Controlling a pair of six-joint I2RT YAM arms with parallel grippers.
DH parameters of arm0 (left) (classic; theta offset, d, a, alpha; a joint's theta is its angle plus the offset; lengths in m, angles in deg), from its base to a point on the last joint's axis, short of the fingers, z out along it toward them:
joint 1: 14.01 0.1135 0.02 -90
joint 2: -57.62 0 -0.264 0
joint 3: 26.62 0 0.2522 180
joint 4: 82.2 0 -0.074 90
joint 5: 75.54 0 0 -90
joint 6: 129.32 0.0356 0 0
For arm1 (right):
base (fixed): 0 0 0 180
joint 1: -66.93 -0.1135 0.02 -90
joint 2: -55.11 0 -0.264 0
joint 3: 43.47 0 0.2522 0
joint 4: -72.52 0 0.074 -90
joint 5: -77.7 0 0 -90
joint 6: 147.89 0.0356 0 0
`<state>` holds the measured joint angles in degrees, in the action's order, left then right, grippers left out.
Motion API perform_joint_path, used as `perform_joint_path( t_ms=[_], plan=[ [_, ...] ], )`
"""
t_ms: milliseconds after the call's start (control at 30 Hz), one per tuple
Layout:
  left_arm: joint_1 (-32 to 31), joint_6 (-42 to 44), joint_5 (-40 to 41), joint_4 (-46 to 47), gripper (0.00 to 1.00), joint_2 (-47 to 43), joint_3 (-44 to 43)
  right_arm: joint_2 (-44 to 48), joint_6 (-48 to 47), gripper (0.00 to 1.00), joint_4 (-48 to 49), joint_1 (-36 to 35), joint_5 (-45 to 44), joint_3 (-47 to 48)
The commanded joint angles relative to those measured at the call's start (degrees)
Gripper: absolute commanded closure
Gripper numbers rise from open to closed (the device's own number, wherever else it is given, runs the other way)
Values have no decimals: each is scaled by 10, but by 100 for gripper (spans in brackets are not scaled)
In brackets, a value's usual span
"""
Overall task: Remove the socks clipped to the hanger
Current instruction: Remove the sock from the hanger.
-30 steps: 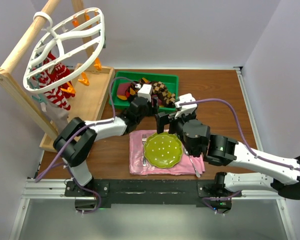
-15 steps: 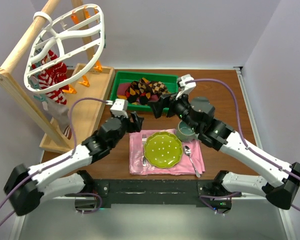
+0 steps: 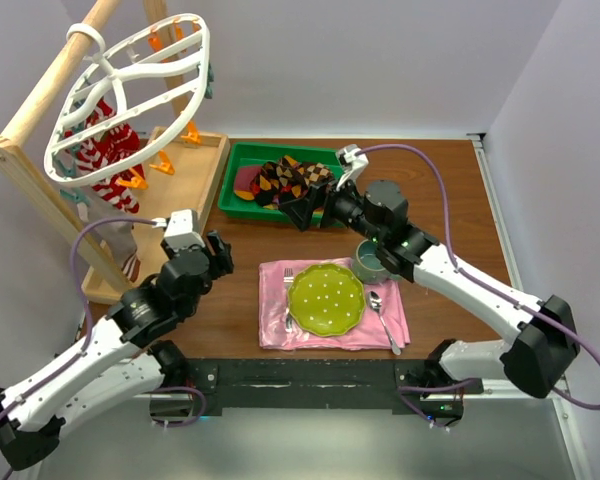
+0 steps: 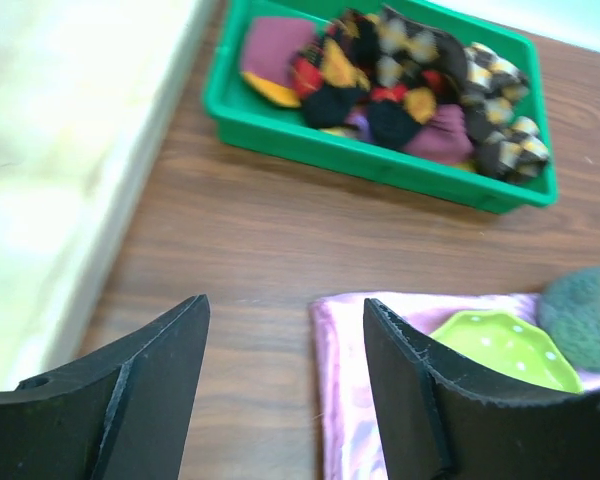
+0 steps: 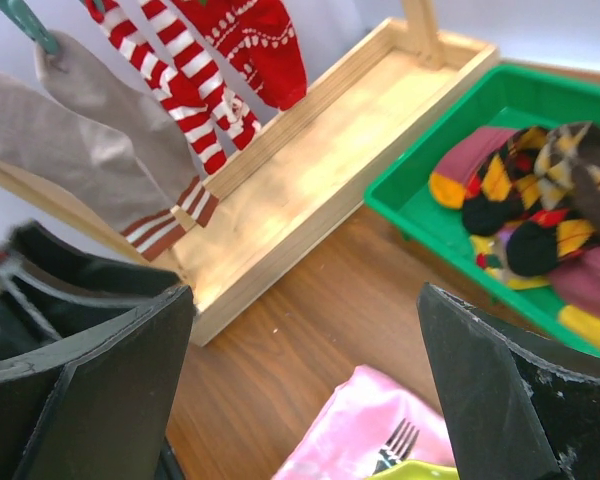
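Observation:
The white oval hanger (image 3: 130, 90) hangs from the wooden pole at the far left. Red-and-white striped socks (image 3: 105, 165) (image 5: 195, 75) and grey socks (image 3: 120, 240) (image 5: 90, 150) hang below it; a teal clip (image 5: 20, 20) holds a grey one. Several more socks (image 3: 295, 180) (image 4: 410, 85) lie in the green tray (image 3: 238, 160) (image 4: 280, 135). My left gripper (image 3: 215, 255) (image 4: 285, 305) stands open over bare table, between the rack and the napkin. My right gripper (image 3: 305, 210) (image 5: 305, 292) is open and empty at the tray's front edge, facing the hanging socks.
The wooden rack's base tray (image 3: 185, 200) (image 5: 310, 150) sits left of the green tray. A pink napkin (image 3: 280, 325) carries a lime plate (image 3: 326, 298), a fork (image 3: 288, 290) and a spoon (image 3: 380, 315); a green cup (image 3: 368, 265) stands under the right arm.
My left arm has drawn back from the green tray toward the near left. My right arm has swung left to the tray's front edge. The hanger has rocked slightly.

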<state>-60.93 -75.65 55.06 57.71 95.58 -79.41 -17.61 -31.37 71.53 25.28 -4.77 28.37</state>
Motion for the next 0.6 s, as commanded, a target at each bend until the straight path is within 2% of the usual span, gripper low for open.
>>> perform_joint_path(
  t_ms=[0, 100, 300, 567],
  plan=[
    [1, -40, 76, -147, 32, -26, -68, -9, 30, 2, 76, 3, 44, -8],
    [1, -68, 100, -208, 32, -42, -87, -29, 43, 2, 120, 4, 64, -15],
    [1, -81, 128, -260, 32, -76, -119, -122, 85, 3, 222, 3, 156, 5],
    [1, -111, 215, -335, 27, -74, -155, -178, 105, 3, 251, 3, 183, 22]
  ],
)
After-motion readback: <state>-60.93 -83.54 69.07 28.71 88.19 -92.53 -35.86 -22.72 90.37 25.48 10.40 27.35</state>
